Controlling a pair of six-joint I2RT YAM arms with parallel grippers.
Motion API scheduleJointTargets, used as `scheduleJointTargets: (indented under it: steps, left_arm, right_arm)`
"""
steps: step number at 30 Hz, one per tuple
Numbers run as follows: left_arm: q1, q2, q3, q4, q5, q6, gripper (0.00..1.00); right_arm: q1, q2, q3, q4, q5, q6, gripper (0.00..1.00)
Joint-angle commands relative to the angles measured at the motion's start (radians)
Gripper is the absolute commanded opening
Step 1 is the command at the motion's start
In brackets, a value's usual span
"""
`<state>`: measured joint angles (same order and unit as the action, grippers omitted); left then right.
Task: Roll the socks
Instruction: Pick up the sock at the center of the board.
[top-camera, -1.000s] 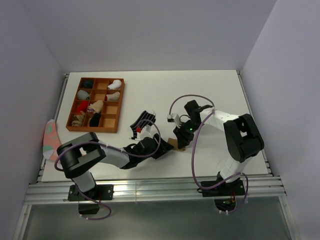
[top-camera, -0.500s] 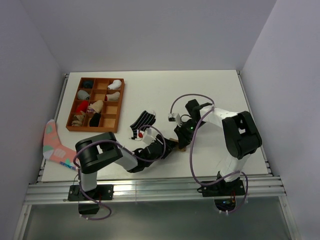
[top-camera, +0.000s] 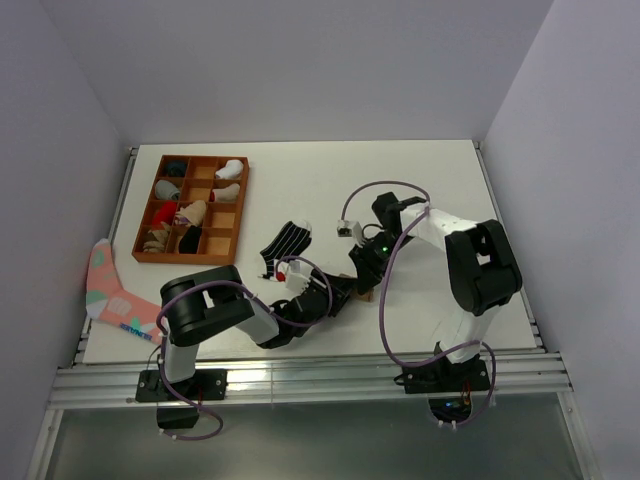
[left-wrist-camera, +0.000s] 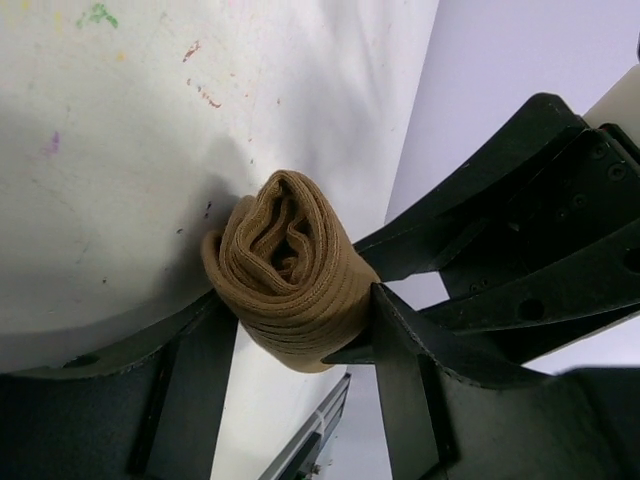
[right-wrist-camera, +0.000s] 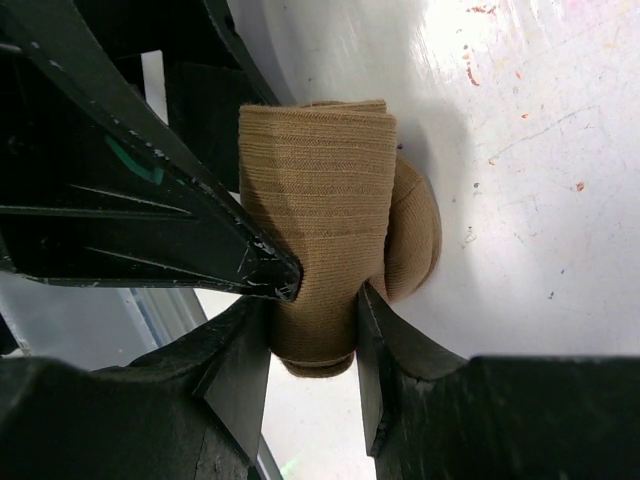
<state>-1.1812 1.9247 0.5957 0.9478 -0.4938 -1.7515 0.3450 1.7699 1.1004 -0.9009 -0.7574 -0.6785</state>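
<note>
The tan sock (left-wrist-camera: 290, 265) is rolled into a tight bundle at the table's middle; only a sliver of it (top-camera: 366, 294) shows in the top view. My left gripper (left-wrist-camera: 300, 335) is part open around the roll, its spiral end facing the camera. My right gripper (right-wrist-camera: 312, 345) is shut on the same roll (right-wrist-camera: 320, 220), pinching its lower end, with a left finger (right-wrist-camera: 150, 220) crossing beside it. In the top view both grippers, left (top-camera: 345, 290) and right (top-camera: 362, 272), meet at the sock. The black striped sock (top-camera: 286, 240) lies flat just left of them, untouched.
A brown compartment tray (top-camera: 240, 205) holding several sock bundles stands at the back left. A pink sock with teal patches (top-camera: 108, 290) hangs over the table's left edge. The right arm's purple cable (top-camera: 385, 300) loops over the table beside the grippers.
My left arm's elbow has swung right and folded closer, uncovering more of the pink sock. Both grippers stayed on the tan roll; the right wrist shifted slightly.
</note>
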Motion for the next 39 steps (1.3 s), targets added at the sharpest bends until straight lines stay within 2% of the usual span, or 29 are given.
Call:
scheduleJointTargets:
  steps: [1, 21, 28, 39]
  left_arm:
    - [-0.006, -0.012, 0.029, 0.023, -0.025, -0.016, 0.59]
    - [0.015, -0.092, 0.004, 0.023, -0.075, -0.008, 0.60]
    - [0.018, -0.118, 0.019, -0.038, -0.089, 0.010, 0.57]
    - [0.023, -0.162, 0.056, -0.185, -0.098, 0.017, 0.52]
  right_arm:
    - [0.009, -0.055, 0.058, -0.067, -0.143, 0.019, 0.18]
    - [0.089, -0.179, 0.041, -0.168, -0.174, -0.073, 0.18]
    - [0.098, -0.202, 0.055, -0.200, -0.198, -0.073, 0.18]
    - [0.118, -0.214, 0.073, -0.329, -0.233, -0.193, 0.18]
